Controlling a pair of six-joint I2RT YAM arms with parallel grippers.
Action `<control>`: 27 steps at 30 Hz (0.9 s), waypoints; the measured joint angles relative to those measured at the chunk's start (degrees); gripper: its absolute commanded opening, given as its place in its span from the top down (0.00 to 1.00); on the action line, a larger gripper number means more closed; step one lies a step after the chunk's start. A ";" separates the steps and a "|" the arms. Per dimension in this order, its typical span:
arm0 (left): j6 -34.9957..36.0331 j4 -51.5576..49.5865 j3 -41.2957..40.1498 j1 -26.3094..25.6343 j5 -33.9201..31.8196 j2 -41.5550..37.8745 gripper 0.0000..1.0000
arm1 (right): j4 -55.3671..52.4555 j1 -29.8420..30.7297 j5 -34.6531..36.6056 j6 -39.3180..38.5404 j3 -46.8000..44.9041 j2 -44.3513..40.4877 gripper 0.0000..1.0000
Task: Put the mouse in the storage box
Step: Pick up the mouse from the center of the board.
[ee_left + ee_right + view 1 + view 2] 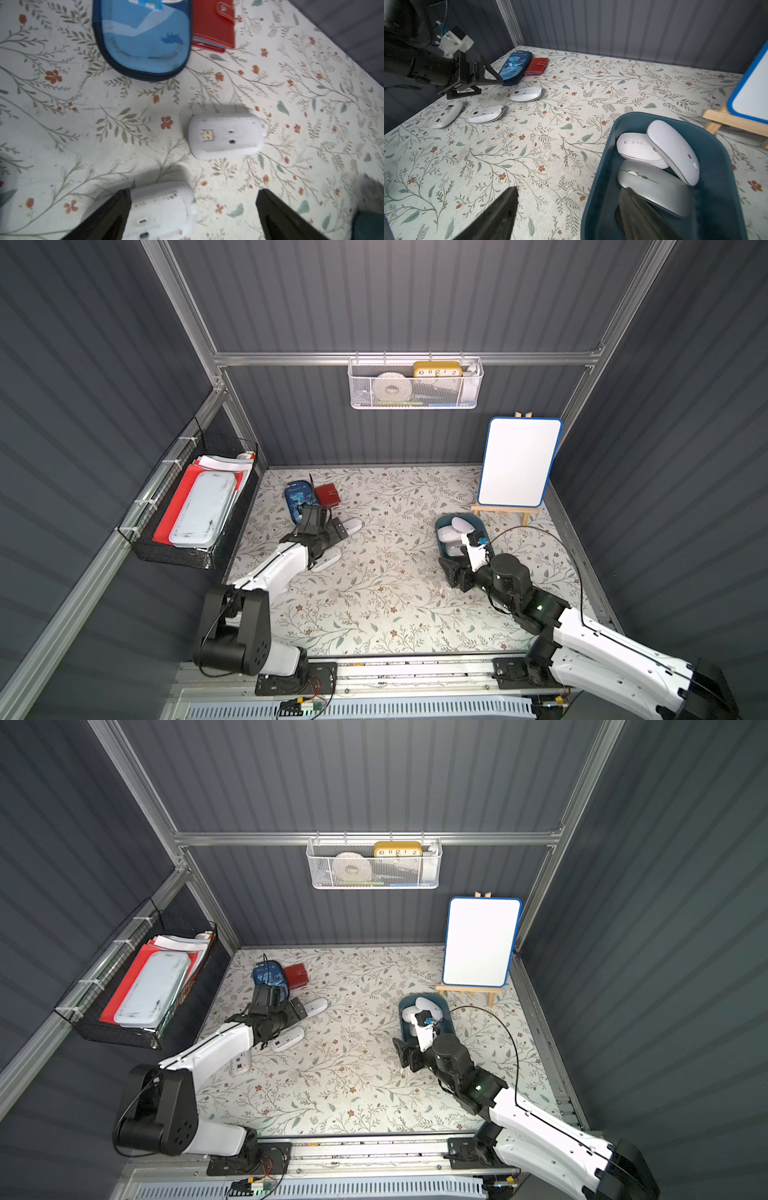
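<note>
Four mice lie in the storage box on the robot's right side of the table: a silver mouse, a black one partly hidden at the near end, and two white ones stacked against the far wall. The right hand sits at the box's near end with its fingers spread. One finger is over the table outside the wall and the other is inside, above the silver mouse. Nothing is clamped between them, so it looks like a mouse set down and let go.

Three more white mice lie on the robot's left side, bellies up. The left hand hangs over them, wide open and empty. The near mouse lies partly inside the gap, close against one finger. The far mouse lies just ahead of the fingertips and clear of them, short of the blue pencil case and the red wallet. The third mouse lies back beneath the left arm.

The far mouse's long axis runs parallel to the line between the two fingers, so closing on it as it lies would probably pinch it end to end. A wrist turn to span its narrow sides seems wiser. How the near mouse's axis lies I cannot tell.

The left arm is plainly nearer all three mice, while the box is well across the table beside the right arm. The next pick likely falls to the left hand, followed by a long carry.
</note>
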 measured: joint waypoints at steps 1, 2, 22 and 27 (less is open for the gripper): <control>0.04 0.70 -0.04 1.38 0.90 0.96 0.01 | -0.02 0.22 0.11 0.00 0.00 0.02 0.18; 0.09 1.36 -0.07 2.58 1.79 1.81 0.01 | -0.02 0.39 0.15 0.00 0.00 0.02 0.18; 0.39 5.27 -8.98 4.87 15.76 -0.98 0.01 | 0.02 0.55 5.97 1.73 -0.66 0.39 0.17; 0.07 5.05 -9.64 4.24 15.87 -1.97 0.05 | 0.44 0.55 6.82 1.77 -0.66 1.09 0.17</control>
